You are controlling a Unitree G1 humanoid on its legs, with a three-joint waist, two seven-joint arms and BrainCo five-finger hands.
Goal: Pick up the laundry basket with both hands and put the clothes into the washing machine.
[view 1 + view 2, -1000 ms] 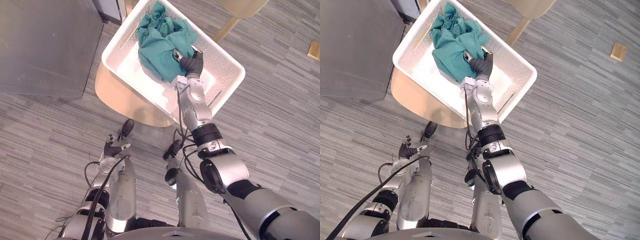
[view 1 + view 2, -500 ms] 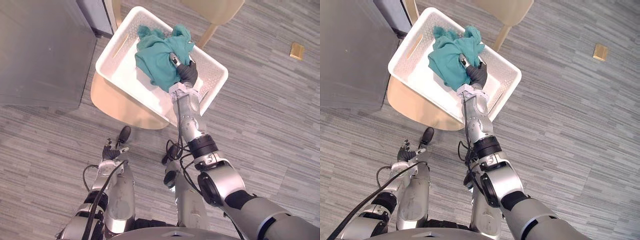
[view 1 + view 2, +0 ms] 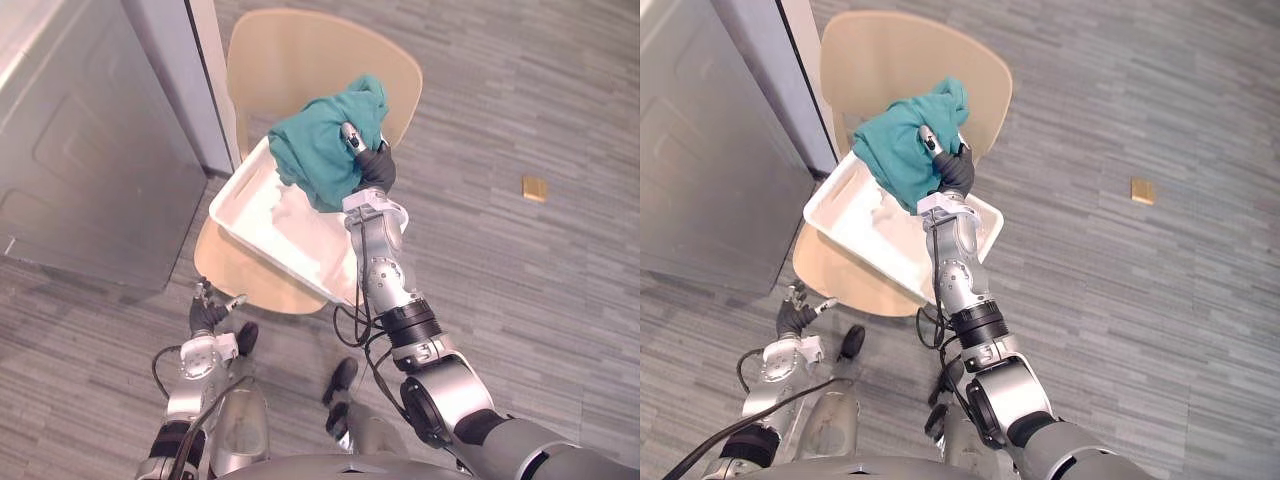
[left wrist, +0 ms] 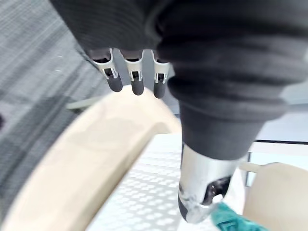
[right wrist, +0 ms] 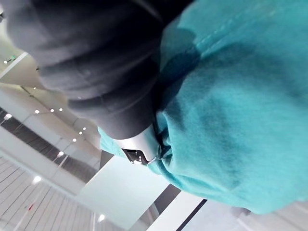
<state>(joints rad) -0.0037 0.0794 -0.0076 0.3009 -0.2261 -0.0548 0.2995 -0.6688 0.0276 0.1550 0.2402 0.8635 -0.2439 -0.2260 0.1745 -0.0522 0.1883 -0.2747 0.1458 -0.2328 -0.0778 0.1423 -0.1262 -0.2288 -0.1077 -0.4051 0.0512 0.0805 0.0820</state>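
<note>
Seen from the head, the right hand (image 3: 375, 165) is clenched on the teal clothes (image 3: 315, 150), which a second ago lay in the white laundry basket (image 3: 265, 215) and now hang bunched above its rim; the basket sits on the wooden chair (image 3: 300, 60) beside the grey washing machine (image 3: 90, 170), and the left hand (image 3: 207, 315) is low, well apart. In the left wrist view its fingers (image 4: 137, 86) dangle relaxed, gripping nothing, over chair seat and basket wall. In the right wrist view the right hand digs into teal folds

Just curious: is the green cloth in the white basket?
Out: the right hand holds the green cloth bunched above the white basket.
</note>
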